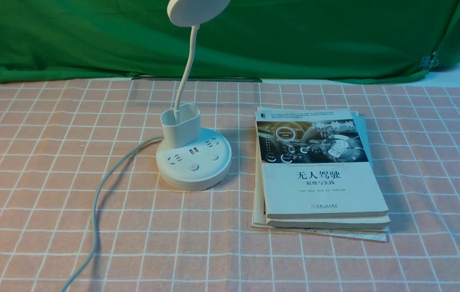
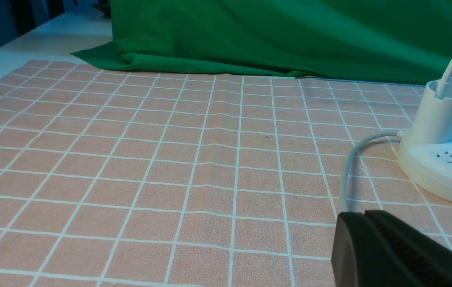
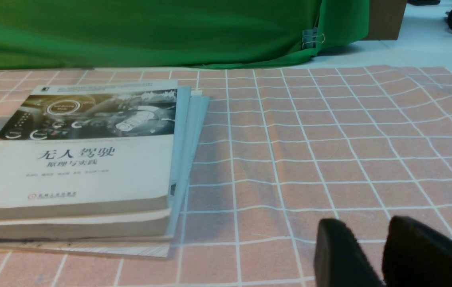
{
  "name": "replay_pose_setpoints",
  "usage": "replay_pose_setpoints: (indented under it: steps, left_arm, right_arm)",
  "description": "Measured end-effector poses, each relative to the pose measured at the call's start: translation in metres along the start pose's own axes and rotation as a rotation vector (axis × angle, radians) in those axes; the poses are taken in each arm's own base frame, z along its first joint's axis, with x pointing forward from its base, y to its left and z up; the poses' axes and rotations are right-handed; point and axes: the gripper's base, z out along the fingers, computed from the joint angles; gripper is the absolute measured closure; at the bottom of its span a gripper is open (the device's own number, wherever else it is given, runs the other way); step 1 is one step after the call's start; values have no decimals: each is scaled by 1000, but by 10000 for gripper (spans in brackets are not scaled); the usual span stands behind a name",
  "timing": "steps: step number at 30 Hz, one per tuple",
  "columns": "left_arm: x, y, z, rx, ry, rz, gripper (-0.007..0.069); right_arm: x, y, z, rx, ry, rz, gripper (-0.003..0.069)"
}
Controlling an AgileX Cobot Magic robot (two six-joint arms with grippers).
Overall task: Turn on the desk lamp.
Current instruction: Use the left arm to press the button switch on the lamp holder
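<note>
The left black gripper (image 2: 363, 213) had its fingers together; the right black gripper's (image 3: 363, 221) stood apart. Left of the books (image 1: 321, 170), the white plastic desk lamp (image 1: 193, 162) stood upright on the checked cloth (image 1: 209, 239).

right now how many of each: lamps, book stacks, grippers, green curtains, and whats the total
desk lamp: 1
stack of books: 1
grippers, left and right: 2
green curtain: 1
total: 5
</note>
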Motion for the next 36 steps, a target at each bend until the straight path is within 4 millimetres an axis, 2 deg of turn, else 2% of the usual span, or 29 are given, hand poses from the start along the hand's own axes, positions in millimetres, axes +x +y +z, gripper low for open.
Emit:
replay_pose_setpoints:
  steps: [23, 24, 27, 28, 30, 32, 36]
  left_arm:
    - [-4, 0, 0, 3, -40, -16, 603]
    - [-6, -1, 0, 13, -65, -92, 603]
    - [-14, -2, -1, 60, -140, -511, 603]
    - [-16, -2, -1, 82, -160, -709, 603]
    - [-18, -1, -2, 104, -176, -929, 603]
    - [-19, 0, -2, 116, -190, -1046, 603]
    - [-19, 0, -2, 121, -188, -1097, 603]
  right_arm:
    - [0, 0, 0, 0, 0, 0, 418]
    - [0, 0, 0, 0, 0, 0, 418]
    - [0, 0, 0, 0, 0, 0, 418]
    - [0, 0, 0, 0, 0, 0, 418]
    - [0, 0, 0, 0, 0, 0, 418]
    - [0, 0, 0, 0, 0, 0, 418]
    - [0, 0, 0, 0, 0, 0, 418]
